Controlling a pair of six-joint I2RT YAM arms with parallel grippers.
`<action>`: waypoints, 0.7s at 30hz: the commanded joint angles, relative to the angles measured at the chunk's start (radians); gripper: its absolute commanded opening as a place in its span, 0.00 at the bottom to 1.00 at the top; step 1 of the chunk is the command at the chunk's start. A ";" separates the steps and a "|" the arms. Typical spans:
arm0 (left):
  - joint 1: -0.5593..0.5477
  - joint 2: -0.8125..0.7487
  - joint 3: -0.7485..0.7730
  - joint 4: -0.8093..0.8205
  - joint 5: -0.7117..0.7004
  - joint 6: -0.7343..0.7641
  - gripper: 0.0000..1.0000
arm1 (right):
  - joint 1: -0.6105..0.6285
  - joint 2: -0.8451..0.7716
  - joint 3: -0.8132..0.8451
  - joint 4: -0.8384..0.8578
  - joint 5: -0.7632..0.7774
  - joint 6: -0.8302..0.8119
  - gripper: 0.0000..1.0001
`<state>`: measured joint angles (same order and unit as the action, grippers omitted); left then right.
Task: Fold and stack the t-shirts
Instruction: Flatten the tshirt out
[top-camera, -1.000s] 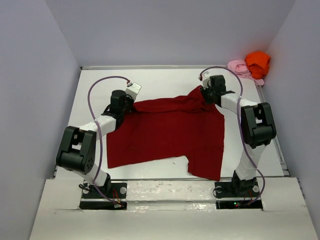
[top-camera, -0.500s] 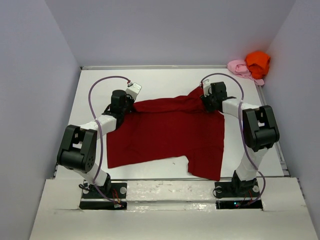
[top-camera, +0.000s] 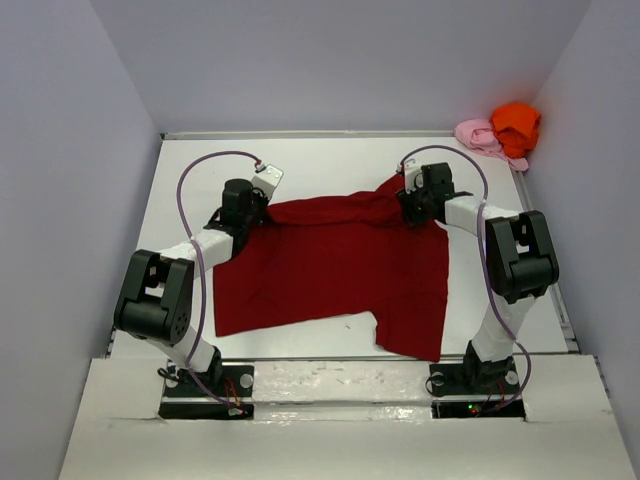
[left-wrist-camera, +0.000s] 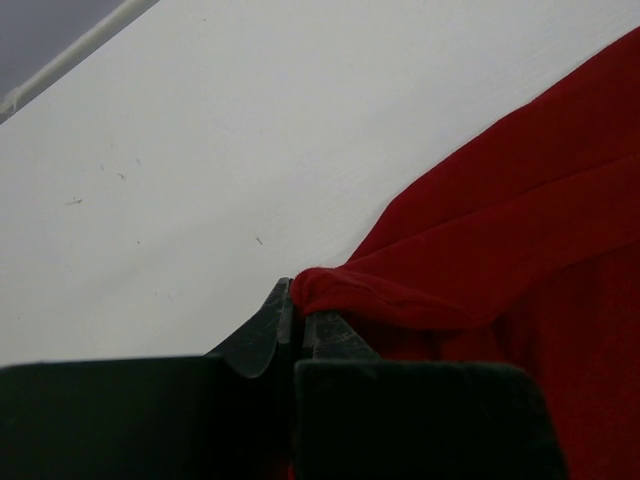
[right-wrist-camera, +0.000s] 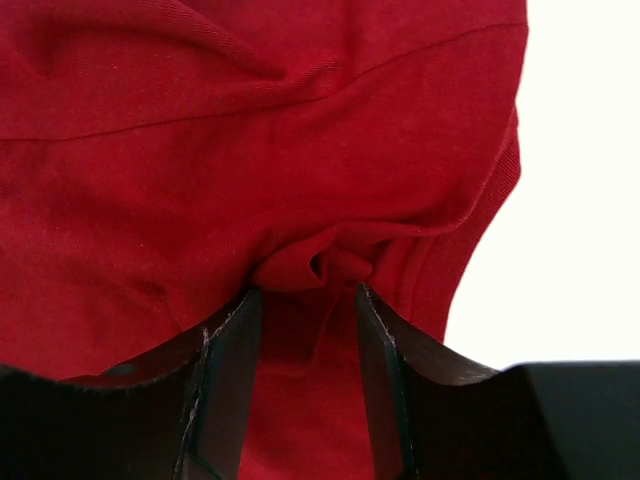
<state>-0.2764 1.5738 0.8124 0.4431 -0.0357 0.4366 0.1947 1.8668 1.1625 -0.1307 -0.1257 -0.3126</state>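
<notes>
Cloth lies open across the middle of the bench (top-camera: 330, 160): the dark red t-shirt (top-camera: 330, 265) is spread roughly flat, with its near right part reaching closer to the arm bases than the rest. Each arm has gone to one far corner of it. The left hand (left-wrist-camera: 297, 318) is closed tight on a rolled lip of the shirt's far left edge, fingers pressed together with the red fold caught between them. The right hand (right-wrist-camera: 305, 295) sits low over the far right corner with its fingers narrowly apart and a pucker of cloth gathered in the gap. Whether that pinch is firm yet I cannot tell. Taking two matching corners this way would let the arms carry the far edge together, probably to lay it toward the near side as a first fold, so the task looks barely started. The orange t-shirt (top-camera: 515, 122) and the pale pink t-shirt (top-camera: 478, 133) are heaped against each other in the far right corner, well apart from the red one, and neither is folded.
</notes>
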 joint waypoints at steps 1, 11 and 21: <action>-0.009 -0.006 0.041 0.014 -0.009 0.008 0.00 | -0.005 -0.035 0.022 -0.010 -0.043 0.015 0.48; -0.012 -0.012 0.039 0.011 -0.010 0.008 0.00 | -0.005 -0.015 0.020 -0.024 -0.058 0.021 0.40; -0.010 -0.005 0.045 0.006 -0.010 0.008 0.00 | -0.005 -0.047 0.011 -0.044 -0.055 0.013 0.02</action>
<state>-0.2817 1.5738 0.8143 0.4282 -0.0372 0.4366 0.1947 1.8664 1.1625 -0.1658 -0.1730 -0.2993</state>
